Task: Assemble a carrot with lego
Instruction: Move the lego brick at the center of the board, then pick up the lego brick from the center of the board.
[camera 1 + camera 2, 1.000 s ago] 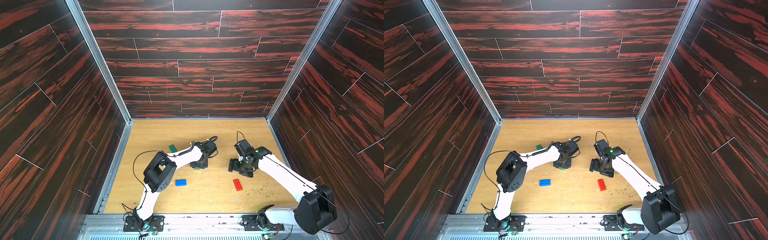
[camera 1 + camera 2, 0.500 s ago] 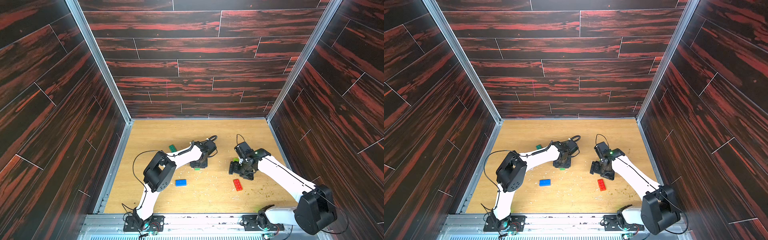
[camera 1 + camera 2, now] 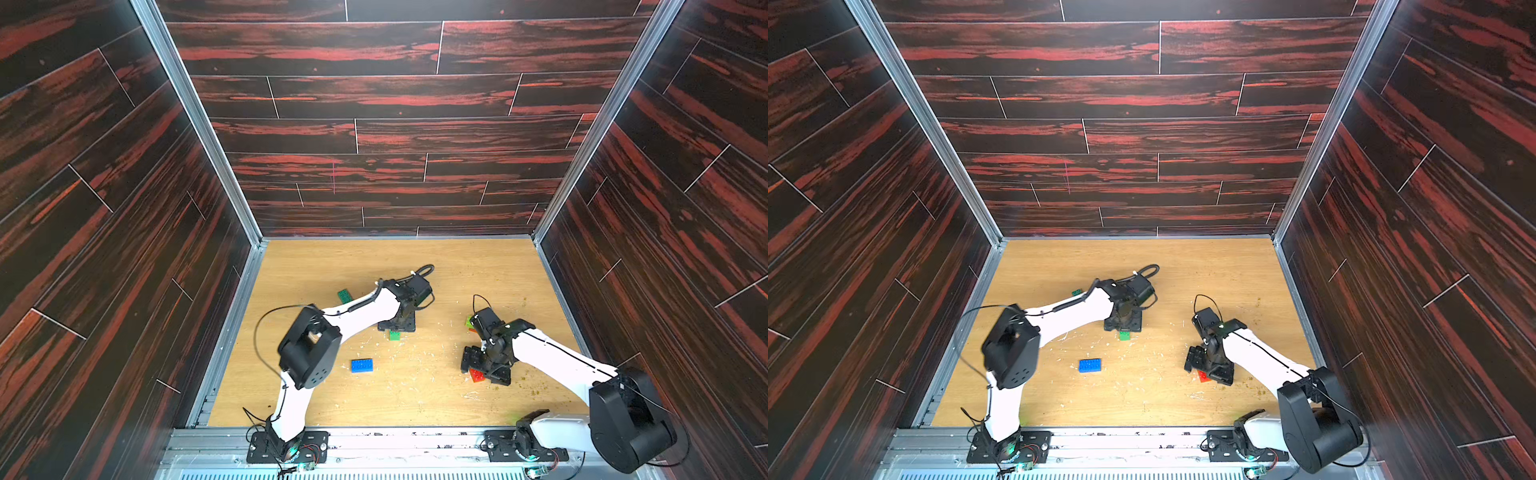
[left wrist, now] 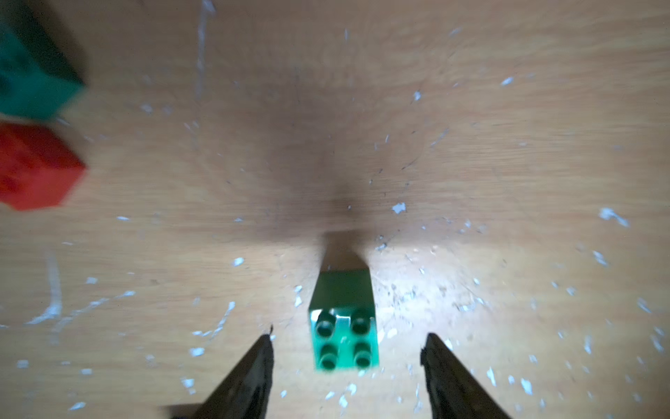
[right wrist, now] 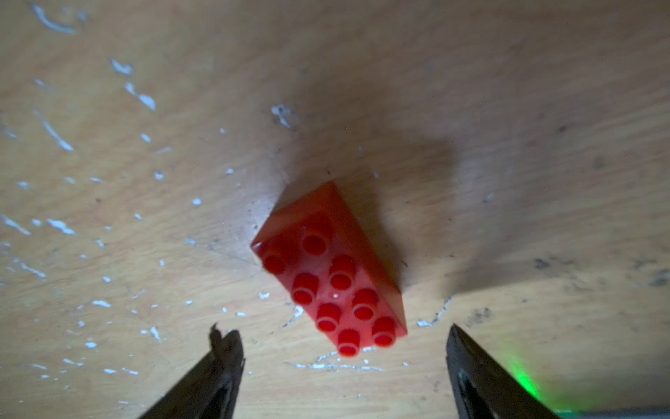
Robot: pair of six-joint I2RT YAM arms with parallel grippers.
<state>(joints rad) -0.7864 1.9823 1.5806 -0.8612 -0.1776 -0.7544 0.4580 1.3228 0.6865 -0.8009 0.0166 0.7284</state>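
Observation:
The lego lies as loose bricks on the wooden floor. A small green square brick stands studs up between the fingers of my left gripper, which is open and clear of it on both sides. My right gripper hangs open just over a long red brick, whose near end lies between the fingertips without touching them. A blue long brick lies between the arms. No carrot is in view.
A dark green brick lies behind the left arm. A lime and red cluster peeks out behind the right wrist. A teal brick and a red brick sit at the edge of the left wrist view. Walls enclose three sides.
My left gripper has opened and let go of the small green brick, which now rests on the floor. My right arm has moved toward the front, from the lime cluster to over the red brick.

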